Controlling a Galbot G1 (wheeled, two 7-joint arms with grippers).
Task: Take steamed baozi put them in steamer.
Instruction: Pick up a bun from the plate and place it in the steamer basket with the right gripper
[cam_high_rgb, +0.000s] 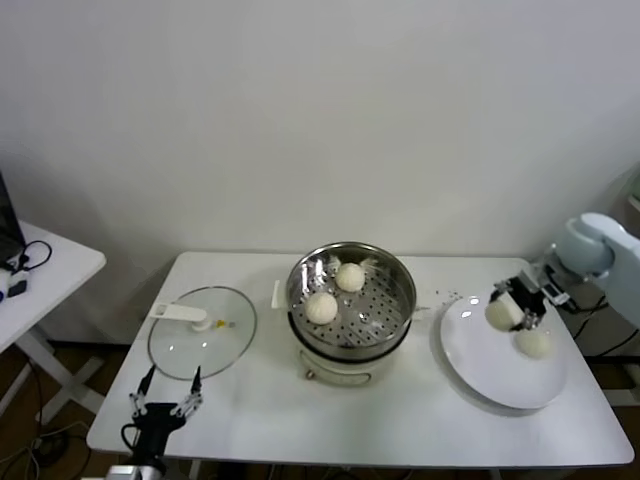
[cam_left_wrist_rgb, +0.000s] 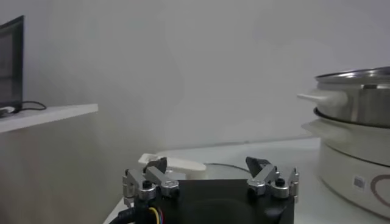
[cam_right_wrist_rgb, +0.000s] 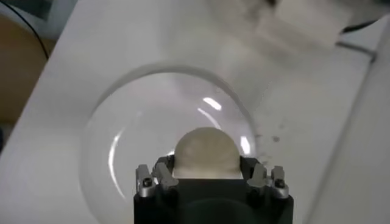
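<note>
Head view, left to right: the left hand (cam_high_rgb: 167, 391) idles at the table's (cam_high_rgb: 250, 410) near-left corner, fingers spread and empty, just short of the glass lid (cam_high_rgb: 200, 330). At centre stands the steamer (cam_high_rgb: 352, 297), and two baozi already lie on its perforated floor — one (cam_high_rgb: 321, 307) toward the front-left, one (cam_high_rgb: 349, 276) behind it. Farther right is the white plate (cam_high_rgb: 500, 355), with the right hand (cam_high_rgb: 517, 306) over its far edge. That hand is clenched on a third baozi (cam_high_rgb: 503, 313); the right wrist view shows the bun (cam_right_wrist_rgb: 206, 153) seated between the fingers. A fourth baozi (cam_high_rgb: 533, 343) rests on the plate just beside it.

The step in hand looks like the pick of bun three. Next comes a carry left over the steamer rim — high enough to clear it — and a release onto open floor away from the two already there.
</note>
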